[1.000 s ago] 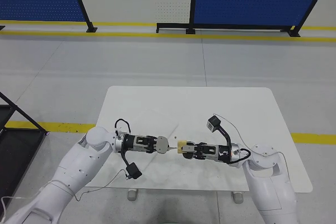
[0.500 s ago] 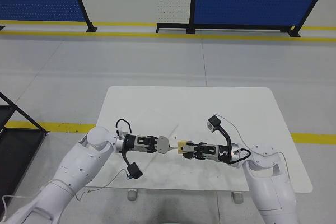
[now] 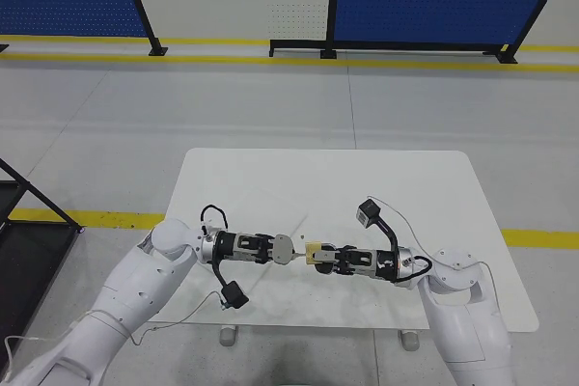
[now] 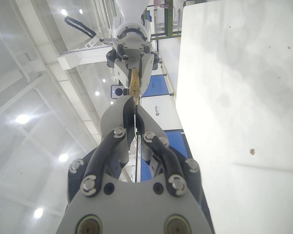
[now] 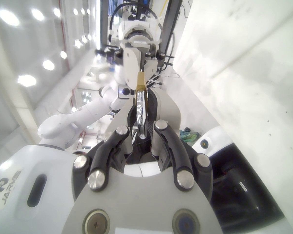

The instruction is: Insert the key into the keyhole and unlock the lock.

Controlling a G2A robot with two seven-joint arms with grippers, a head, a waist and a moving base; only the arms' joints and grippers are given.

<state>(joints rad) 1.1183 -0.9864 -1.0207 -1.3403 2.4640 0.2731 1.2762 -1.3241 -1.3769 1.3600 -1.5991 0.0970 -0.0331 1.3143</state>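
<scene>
the lock (image 4: 134, 81), brass-coloured, is gripped edge-on by the closed right end effector (image 5: 141, 102) and held in the air over the near half of the table (image 3: 415, 193). the key (image 4: 136, 120) is pinched flat between the closed fingers of the left end effector (image 4: 134, 109), with its blade pointed at the lock's end face. the two end effectors are set nose to nose. the key's tip is seen to meet the lock, but whether it has entered the keyhole cannot be told.

the step in hand is judged to be the insertion itself. if the blade is tilted or offset from the slot, it could be jammed against the lock's face and pushed back through the fingers. the key is thin and held over a small area, so it may slip when a turn is applied. the lock is clamped only by its sides, so it could be rotated in the grip and the turn lost. anything dropped would fall to the table near its front edge and might roll off.

a few small specks (image 4: 252, 151) are seen on the table. a black rack (image 3: 10, 222) stands on the floor at the robot's left, and blue panels (image 3: 68, 17) stand far beyond the table. the line between key and lock is not crossed by anything seen.
</scene>
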